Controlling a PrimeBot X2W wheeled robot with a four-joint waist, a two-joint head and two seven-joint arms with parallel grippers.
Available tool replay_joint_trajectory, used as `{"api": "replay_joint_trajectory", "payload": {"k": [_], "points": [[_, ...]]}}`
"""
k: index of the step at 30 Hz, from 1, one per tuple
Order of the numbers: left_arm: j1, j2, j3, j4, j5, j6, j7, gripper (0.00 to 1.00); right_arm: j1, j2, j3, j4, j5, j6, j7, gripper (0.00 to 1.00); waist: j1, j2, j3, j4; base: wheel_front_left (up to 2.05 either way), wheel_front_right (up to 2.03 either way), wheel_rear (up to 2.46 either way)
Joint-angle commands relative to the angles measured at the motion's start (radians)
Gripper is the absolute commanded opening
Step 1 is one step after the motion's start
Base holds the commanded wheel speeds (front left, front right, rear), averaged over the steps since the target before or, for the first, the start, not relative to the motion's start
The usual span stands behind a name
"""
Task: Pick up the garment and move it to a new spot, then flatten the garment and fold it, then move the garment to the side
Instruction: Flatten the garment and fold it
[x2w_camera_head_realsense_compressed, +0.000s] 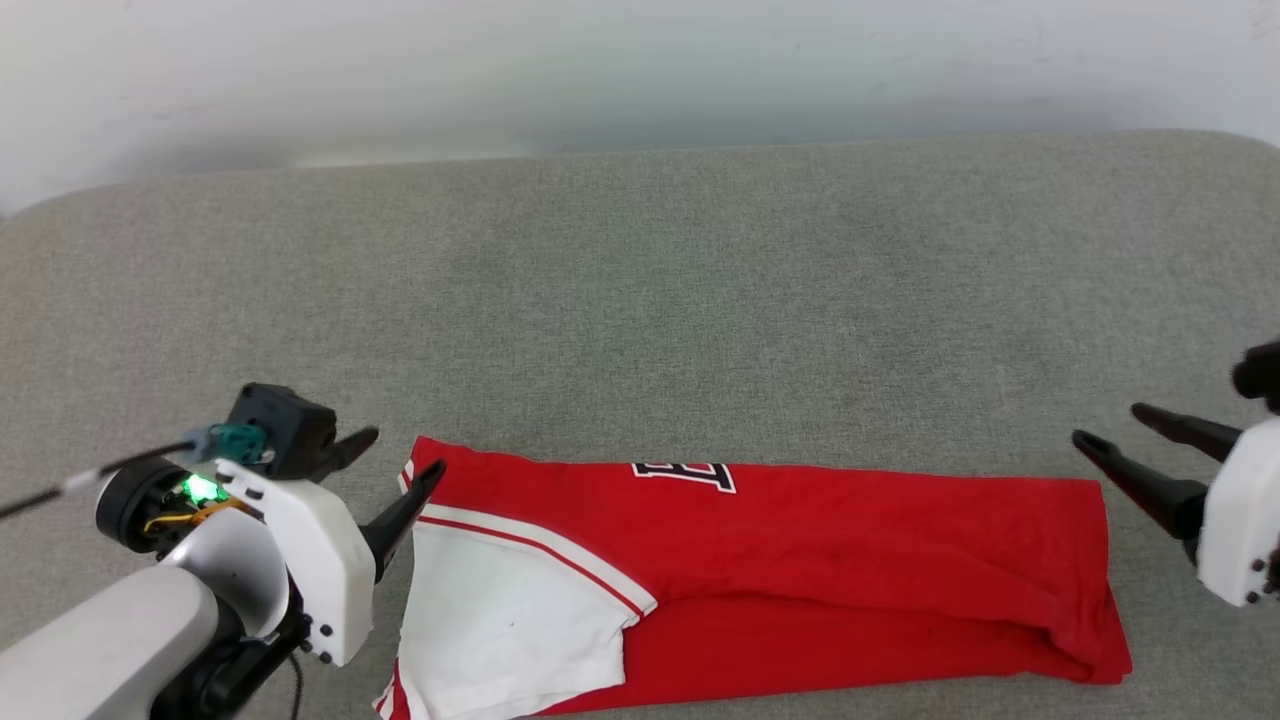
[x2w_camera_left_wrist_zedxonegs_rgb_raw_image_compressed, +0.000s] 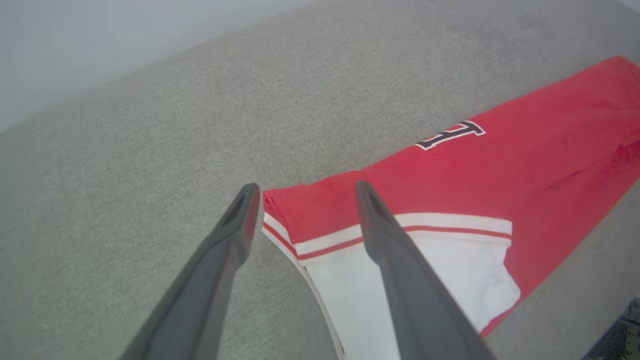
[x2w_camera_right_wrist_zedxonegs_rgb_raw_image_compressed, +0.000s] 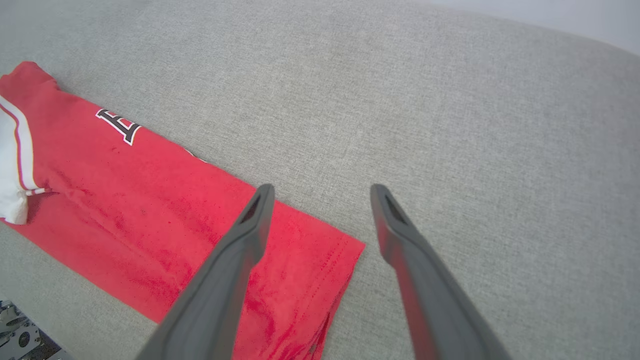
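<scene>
Well, nearest to me, at 6 o'clock in the head view, lies the red jersey T-shirt with white sleeves (x2w_camera_head_realsense_compressed: 850, 560). It is folded into a long band running from 9 to 3 o'clock on the grey woven fabric surface (x2w_camera_head_realsense_compressed: 640, 300). One white sleeve (x2w_camera_head_realsense_compressed: 500, 610) with red-and-white striped trim (x2w_camera_head_realsense_compressed: 540, 545) lies on top at the band's 9 o'clock end. A piece of a black, white-outlined letter (x2w_camera_head_realsense_compressed: 690, 475) peeks over the far fold at 12 o'clock.

My left gripper (x2w_camera_head_realsense_compressed: 408, 449) sits at 8 o'clock in that view, its two dark fingers spread apart and clamped on nothing. It is right at the shirt's far left corner. In my left wrist view that corner sits in the gap between the fingers, and the finger toward 3 o'clock crosses the trim and sleeve. Whether either finger touches cloth, I cannot tell.

My right gripper (x2w_camera_head_realsense_compressed: 1108, 423) is at 3 o'clock, also spread open and empty. It is just beside the shirt's hem end (x2w_camera_head_realsense_compressed: 1095, 580), which lies toward 6 o'clock from its tips. In my right wrist view the finger toward 9 o'clock crosses the red cloth, and the other is over bare grey fabric.

Farther off, toward 12 o'clock, the grey surface runs to a pale wall (x2w_camera_head_realsense_compressed: 640, 60).
</scene>
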Motion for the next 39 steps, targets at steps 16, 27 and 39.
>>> {"api": "replay_joint_trajectory", "payload": {"k": [16, 27, 39], "points": [[0.19, -0.161, 0.221, 0.107, 0.184, 0.286, -0.432, 1.0, 0.236, 0.082, -0.24, 0.106, 0.151, -0.001, 0.048, 1.0, 0.0001, 0.0, 0.029, 0.011, 0.0, 0.0, 0.0], [0.409, -0.393, 0.555, 0.057, 0.458, 0.291, -0.433, 1.0, 0.302, 0.182, -0.263, 0.182, 0.208, -0.001, 0.109, 1.0, 0.0001, 0.0, 0.049, 0.04, 0.0, 0.0, 0.0], [0.587, -0.661, 0.796, -0.009, 0.713, 0.189, -0.433, 1.0, 0.326, 0.284, -0.169, 0.139, 0.231, 0.001, 0.164, 1.0, 0.0001, 0.0, 0.051, 0.062, 0.0, 0.0, 0.0]]}}
